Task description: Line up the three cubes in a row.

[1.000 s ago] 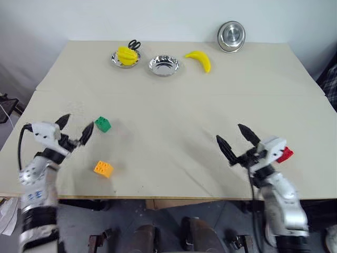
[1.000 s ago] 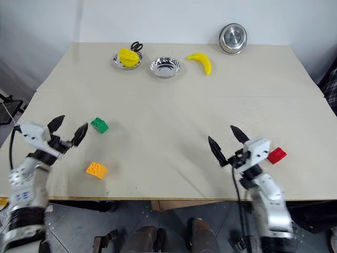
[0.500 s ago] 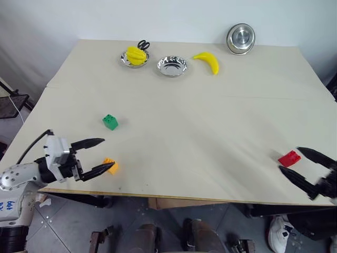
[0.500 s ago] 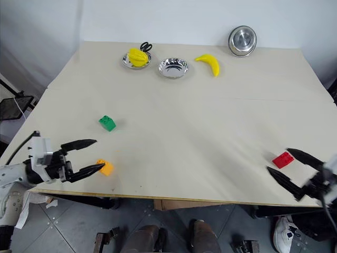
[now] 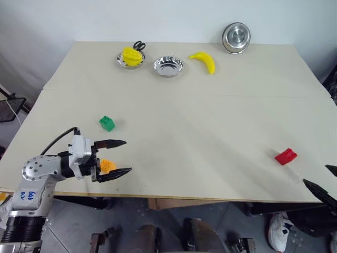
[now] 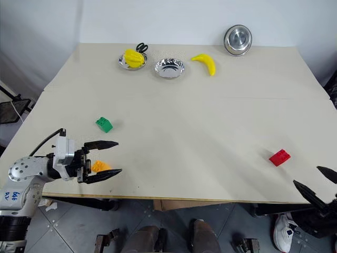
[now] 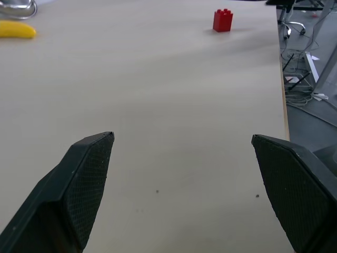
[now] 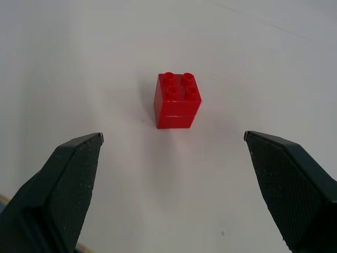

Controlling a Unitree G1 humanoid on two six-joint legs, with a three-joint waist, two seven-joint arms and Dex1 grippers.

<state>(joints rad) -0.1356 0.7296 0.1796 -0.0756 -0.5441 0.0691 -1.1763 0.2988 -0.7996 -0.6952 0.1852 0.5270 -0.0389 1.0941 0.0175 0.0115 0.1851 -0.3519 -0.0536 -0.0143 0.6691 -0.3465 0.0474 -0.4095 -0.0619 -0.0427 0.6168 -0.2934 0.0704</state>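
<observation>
Right wrist view: right gripper (image 8: 174, 184) fingers apart, facing red cube (image 8: 177, 100) | step: reaching | next: advance, close on it.

Red cube (image 8: 178, 100) upright on the table (image 8: 274, 63), ahead between the wide-open right gripper (image 8: 174, 145) fingers.

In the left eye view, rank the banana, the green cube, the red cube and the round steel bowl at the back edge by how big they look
1. Steel bowl
2. Banana, close behind the bowl.
3. Red cube and green cube look about alike; the red sits nearer the camera, so they are left unranked.
</observation>
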